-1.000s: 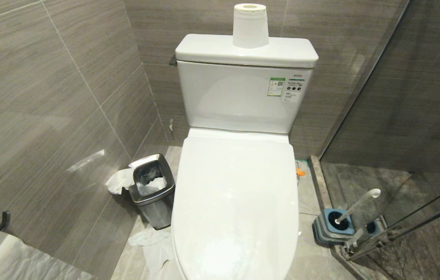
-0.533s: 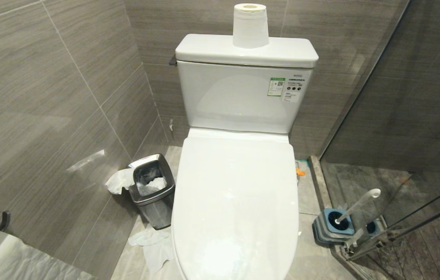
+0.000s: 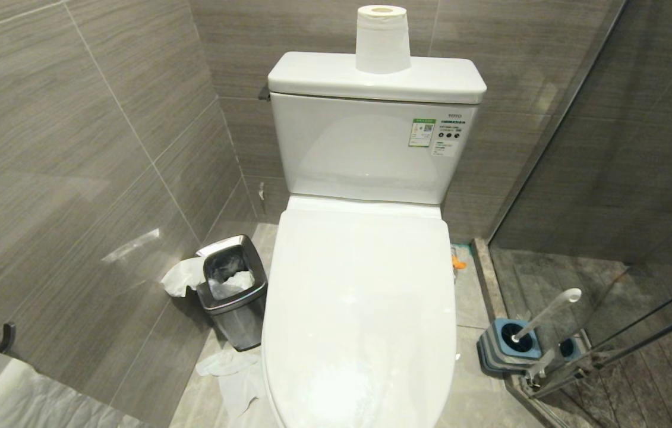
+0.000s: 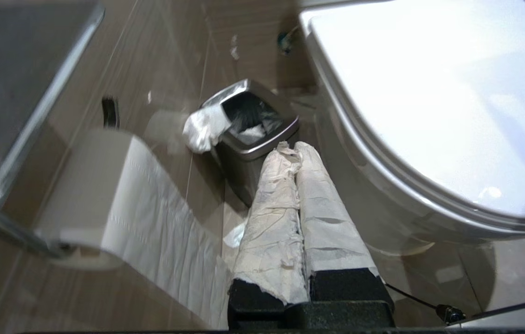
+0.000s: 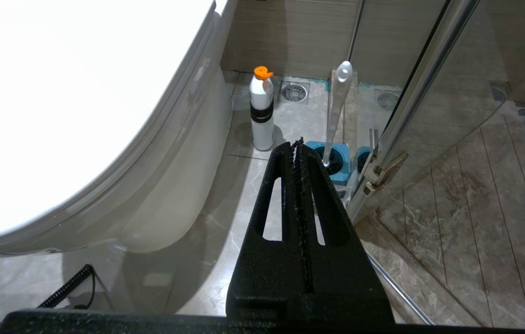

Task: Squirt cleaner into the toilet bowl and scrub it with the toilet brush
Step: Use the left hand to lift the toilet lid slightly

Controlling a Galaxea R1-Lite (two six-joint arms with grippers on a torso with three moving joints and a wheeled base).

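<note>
Both claws are seen pressed together and empty: the left claw [image 4: 295, 149] short of the bin [image 3: 232, 289], the right claw [image 5: 295, 144] low at the toilet's other side. The toilet bowl [image 3: 359, 321] is covered by its lowered lid. At four o'clock, the toilet brush [image 3: 543, 316] is stood in its holder [image 3: 505, 348].

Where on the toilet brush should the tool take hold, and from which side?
Probably the upper part of the white handle of the brush, below its flattened end. It leans out of the blue holder, toward the glass door, so coming from the toilet side looks freest.
</note>
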